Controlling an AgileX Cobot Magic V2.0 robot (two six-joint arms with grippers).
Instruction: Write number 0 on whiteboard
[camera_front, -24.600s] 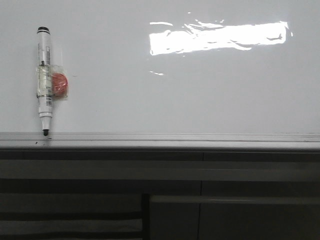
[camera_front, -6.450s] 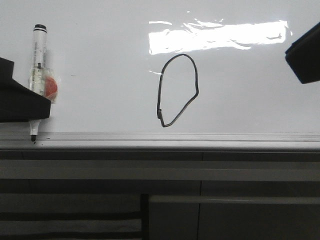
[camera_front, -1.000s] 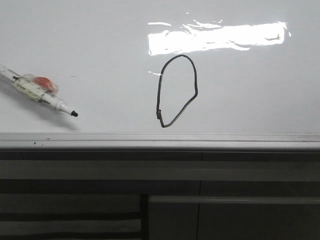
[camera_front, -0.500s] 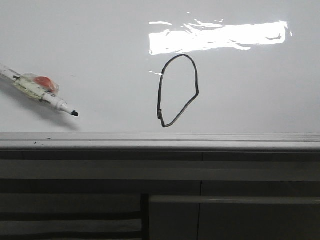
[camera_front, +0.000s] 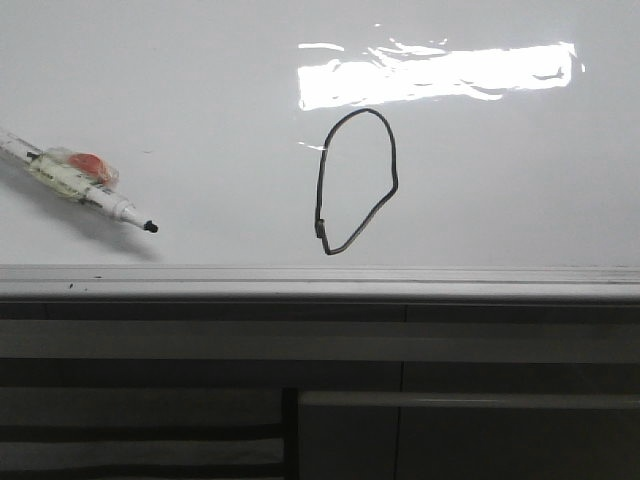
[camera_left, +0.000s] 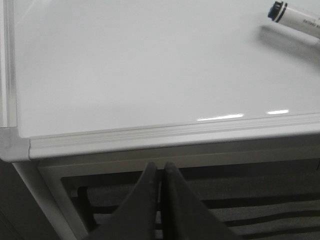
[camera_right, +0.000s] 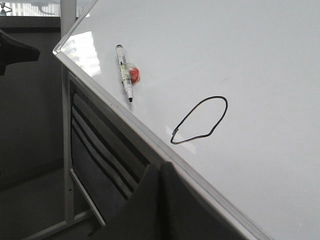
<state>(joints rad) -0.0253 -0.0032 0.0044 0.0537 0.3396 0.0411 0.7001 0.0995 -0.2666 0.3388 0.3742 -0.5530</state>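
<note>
A finished number 0 (camera_front: 356, 181) sits mid-frame on the whiteboard (camera_front: 200, 80); a marker (camera_front: 75, 181) lies at left. Left fingers (camera_left: 158, 172) and right fingers (camera_right: 160, 172) are pressed closed, empty.

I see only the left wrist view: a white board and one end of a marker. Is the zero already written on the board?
Observer: Yes. The front view shows the number 0, a closed black loop on the whiteboard.
Operator: Where does the marker's tip lie?
Observer: The marker lies uncapped, its tip pointing toward the loop, well apart from it.
Operator: And my right gripper?
Observer: The right gripper is shut on nothing, off the board's edge, with the loop in its camera's view.
</note>
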